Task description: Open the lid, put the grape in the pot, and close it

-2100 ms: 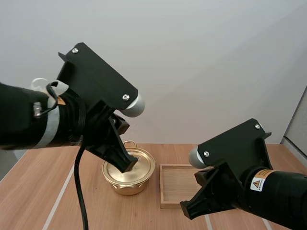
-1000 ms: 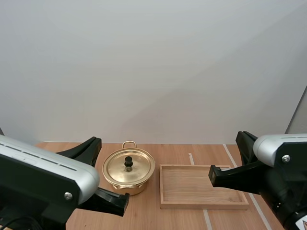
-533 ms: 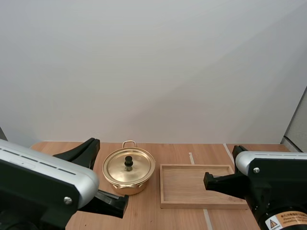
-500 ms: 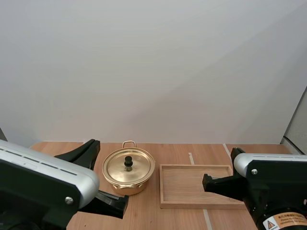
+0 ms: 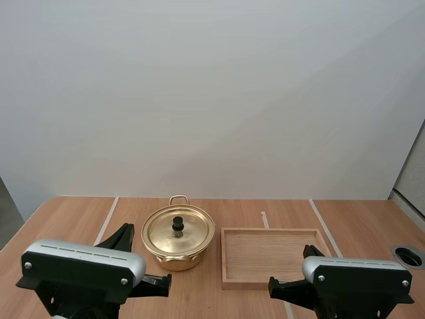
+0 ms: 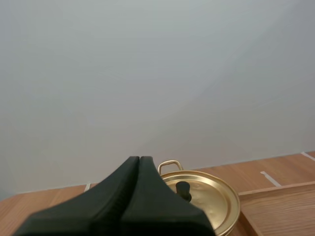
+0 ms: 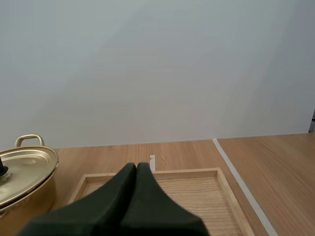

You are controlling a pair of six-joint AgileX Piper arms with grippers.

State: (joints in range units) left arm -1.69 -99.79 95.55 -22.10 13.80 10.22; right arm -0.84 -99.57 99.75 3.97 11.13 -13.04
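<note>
Both arms have drawn back to the near edge of the table (image 5: pixel 66 219) since the earlier frame, when the left gripper (image 6: pixel 139 158) stood over the lid (image 5: pixel 189 236) and the right gripper (image 7: pixel 136 164) hung above the tray (image 5: pixel 272 256).

Findings:
- Left gripper: fingers pressed together into one wedge, holding nothing, aimed at the pot (image 5: pixel 178 260) from the near side and apart from it.
- Right gripper: fingers likewise pressed together and empty, near the tray's near rim and facing across it.
- Pot: stands left of the tray, just beside it. The lid sits on it and looks level, knob (image 5: pixel 177 224) upright at centre.
- Contents of the pot are hidden by the lid. The tray floor is bare wood.

Assessment: the closing step looks done, and the step in hand is judged to be the withdrawal to rest. The grape is presumed inside, but this cannot be confirmed.

Recommendations for doing it well:
- Keep both grippers low, near and well clear of the pot's handles, so nothing nudges the pot or unseats the lid.
- Check the lid's rim against the pot all round, since a tilt would mean it is not fully seated.
- If reseating is needed, the left gripper should come down on the knob from above, fingers spread either side, then press straight down without any sideways drag.
</note>
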